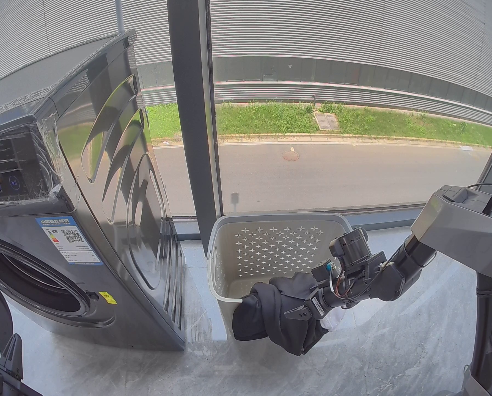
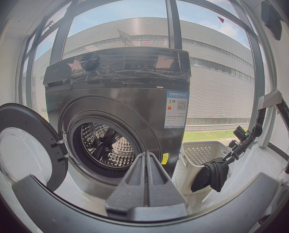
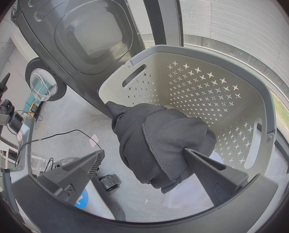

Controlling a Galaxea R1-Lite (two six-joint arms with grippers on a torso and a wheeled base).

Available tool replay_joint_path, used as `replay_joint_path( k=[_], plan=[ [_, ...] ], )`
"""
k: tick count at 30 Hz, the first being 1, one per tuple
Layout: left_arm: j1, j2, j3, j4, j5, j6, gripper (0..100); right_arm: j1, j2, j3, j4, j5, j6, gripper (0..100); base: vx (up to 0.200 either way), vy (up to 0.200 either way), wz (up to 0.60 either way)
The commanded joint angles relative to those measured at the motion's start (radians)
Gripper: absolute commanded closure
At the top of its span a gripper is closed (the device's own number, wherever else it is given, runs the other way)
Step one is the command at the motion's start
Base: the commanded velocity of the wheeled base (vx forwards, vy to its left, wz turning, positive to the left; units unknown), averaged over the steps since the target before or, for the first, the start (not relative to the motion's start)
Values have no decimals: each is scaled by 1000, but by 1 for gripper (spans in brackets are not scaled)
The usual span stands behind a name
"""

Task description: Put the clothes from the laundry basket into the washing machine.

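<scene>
Dark grey garment (image 1: 273, 314): a limp, bunched knit with a stitched hem showing. Judged light and soft, and likely to trail unless taken at its thick middle. It hangs over the front rim of the laundry basket (image 1: 279, 218). Right gripper (image 3: 142, 152) straddles the bundle, jaws spread, not clamped. Left gripper (image 2: 146, 178) is closed on nothing, facing the washing machine (image 2: 118, 91), whose door stands open.

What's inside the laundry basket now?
The laundry basket shows bare star-punched walls and a bare strip of floor. A dark garment draped over its near rim, with the right gripper at it, hides the rest of the bottom.
</scene>
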Motion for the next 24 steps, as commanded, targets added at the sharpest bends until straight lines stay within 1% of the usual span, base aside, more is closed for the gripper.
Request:
replay_joint_path(
  k=[1,5,7,9,11,15,19,20,21,24],
  plan=[
    [0,-12,7,0,1,0,100,3,4,-3,4,-9,-5,0,0,0,0],
    [0,-12,7,0,1,0,100,3,14,-10,10,-22,-19,0,0,0,0],
    [0,-12,7,0,1,0,100,0,29,-23,10,-51,-34,0,0,0,0],
    [-1,-12,7,0,1,0,100,0,37,-28,10,-68,-42,0,0,0,0],
    [0,-12,7,0,1,-2,100,0,43,-34,10,-77,-44,0,0,0,0],
    [0,-12,7,0,1,0,100,0,53,-45,7,-117,-44,0,0,0,0],
    [0,-12,7,0,1,0,100,0,53,-49,7,-118,-45,0,0,0,0],
    [0,-12,7,0,1,0,100,0,55,-49,7,-117,-57,0,0,0,0],
    [-1,-12,7,0,1,0,100,0,55,-49,5,-117,-65,100,0,0,0],
    [0,-12,7,0,1,0,100,0,55,-49,-1,-114,-85,100,0,0,0]
  ],
)
